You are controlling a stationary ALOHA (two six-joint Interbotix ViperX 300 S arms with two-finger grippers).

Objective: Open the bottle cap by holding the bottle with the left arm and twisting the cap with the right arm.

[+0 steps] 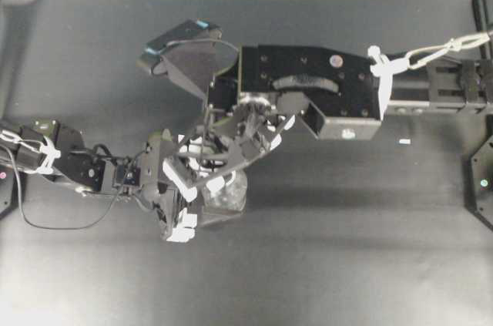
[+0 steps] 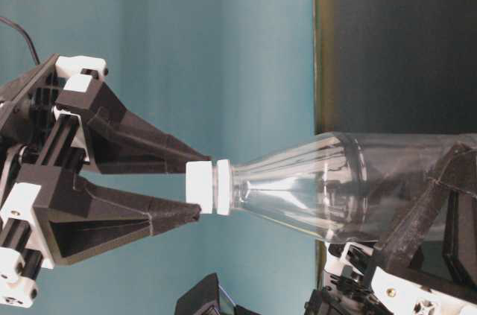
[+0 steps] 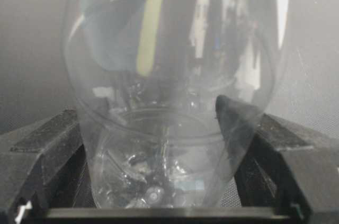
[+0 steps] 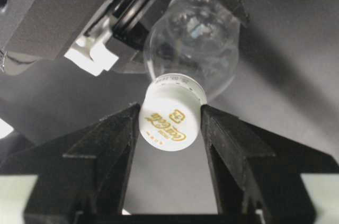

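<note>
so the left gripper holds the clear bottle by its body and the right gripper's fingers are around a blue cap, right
Not quite: the cap is white with gold print, not blue, as the right wrist view shows. The rest stands: the left gripper holds the clear bottle by its body, and the right gripper has a finger on either side of the cap.

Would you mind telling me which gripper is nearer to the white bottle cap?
Right. The right gripper has a finger against each side of the bottle cap; the left gripper holds the bottle's body, lower down.
</note>
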